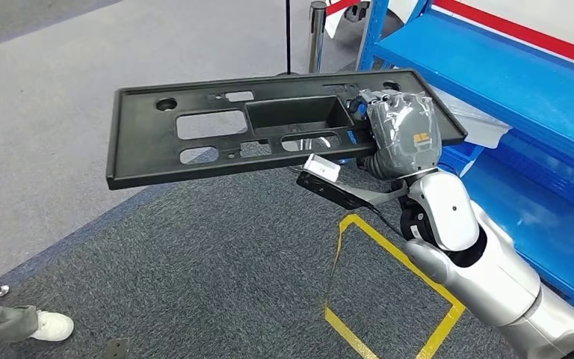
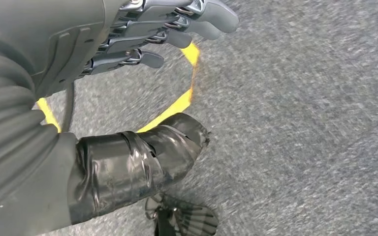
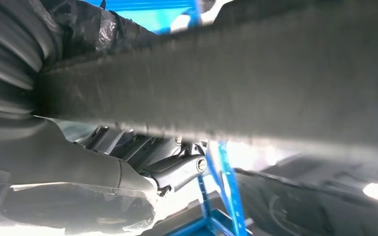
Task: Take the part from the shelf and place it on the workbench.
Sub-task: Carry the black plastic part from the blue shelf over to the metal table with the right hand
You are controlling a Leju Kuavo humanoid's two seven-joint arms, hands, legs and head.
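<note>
A long flat black plastic part (image 1: 217, 131) with several cut-outs and a rectangular recess hangs level above the carpet in the head view. My right hand (image 1: 402, 134) grips it near its right end, fingers wrapped over the edge. In the right wrist view the part's dark edge (image 3: 236, 83) crosses the picture close up, with the fingers (image 3: 172, 169) of my right hand below it. My left hand (image 2: 142, 44) hangs over the grey carpet, fingers loosely apart and holding nothing, its taped thumb (image 2: 142, 160) apart from them.
A blue metal shelf (image 1: 508, 82) stands at the right, close behind the part's right end. Yellow tape (image 1: 389, 247) marks a square on the grey carpet below. A person's shoe (image 1: 48, 325) is at the lower left. A post (image 1: 316, 34) stands at the back.
</note>
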